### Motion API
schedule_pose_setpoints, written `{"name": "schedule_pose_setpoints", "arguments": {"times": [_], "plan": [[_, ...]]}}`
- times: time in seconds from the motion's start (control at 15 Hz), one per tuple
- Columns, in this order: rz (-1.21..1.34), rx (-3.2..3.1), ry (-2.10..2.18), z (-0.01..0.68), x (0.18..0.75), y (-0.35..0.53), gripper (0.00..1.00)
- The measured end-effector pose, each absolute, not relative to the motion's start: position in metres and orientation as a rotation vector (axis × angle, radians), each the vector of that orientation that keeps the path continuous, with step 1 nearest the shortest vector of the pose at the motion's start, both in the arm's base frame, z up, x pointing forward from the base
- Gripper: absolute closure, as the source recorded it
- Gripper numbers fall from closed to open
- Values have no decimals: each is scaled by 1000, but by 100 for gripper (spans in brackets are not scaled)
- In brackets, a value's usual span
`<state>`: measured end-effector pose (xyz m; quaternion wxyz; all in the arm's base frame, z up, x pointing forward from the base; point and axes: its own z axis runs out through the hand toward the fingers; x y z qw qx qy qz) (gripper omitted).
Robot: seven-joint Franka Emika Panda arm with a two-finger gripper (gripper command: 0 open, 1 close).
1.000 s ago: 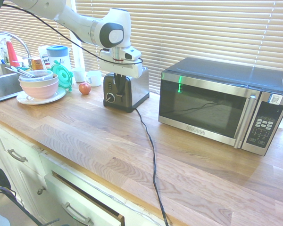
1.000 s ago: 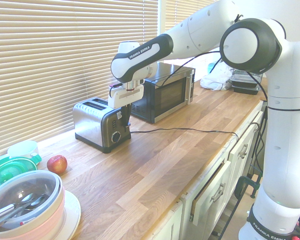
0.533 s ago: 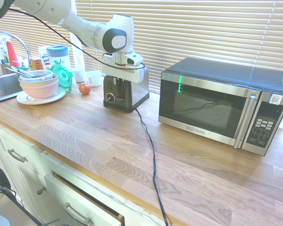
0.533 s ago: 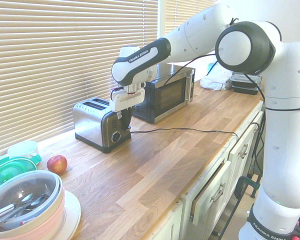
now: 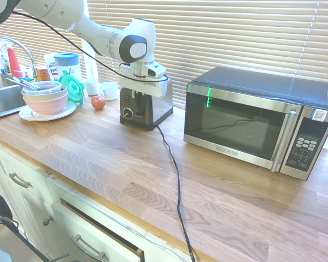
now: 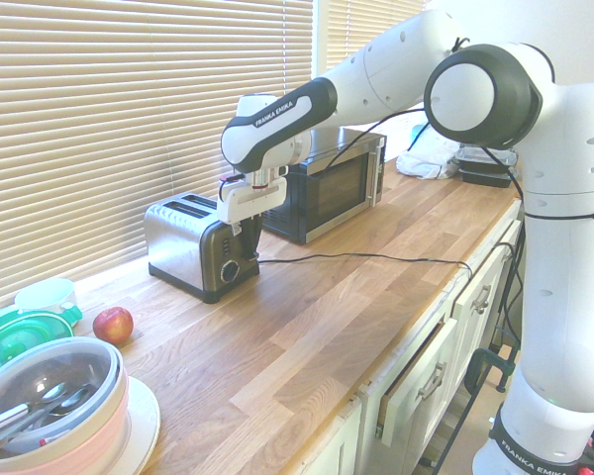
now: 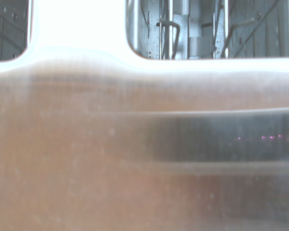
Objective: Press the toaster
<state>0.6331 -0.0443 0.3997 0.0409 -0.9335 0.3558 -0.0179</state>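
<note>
Wooden counter (image 5: 98, 158) bears toaster (image 5: 147, 106), microwave (image 5: 251, 123), apple (image 5: 98, 102).

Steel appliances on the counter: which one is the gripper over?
The toaster, the small two-slot box with the black front and round knob. The gripper points down at its front end; the larger microwave stands apart, untouched.

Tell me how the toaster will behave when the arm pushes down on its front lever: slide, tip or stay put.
The toaster will probably stay put: it is low and boxy, flat on the wooden counter. A downward push at its black front end, where the gripper is, might rock it slightly. Its brushed steel sides look smooth, so a sideways nudge could slide it.
</note>
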Motion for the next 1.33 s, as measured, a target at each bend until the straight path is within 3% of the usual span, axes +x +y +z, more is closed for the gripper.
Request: {"name": "schedule_pose_setpoints", "arguments": {"times": [0.8, 1.33], "plan": [[-244, -2818, 1052, 457, 578, -49, 100], [-195, -2890, 957, 420, 475, -46, 100]]}}
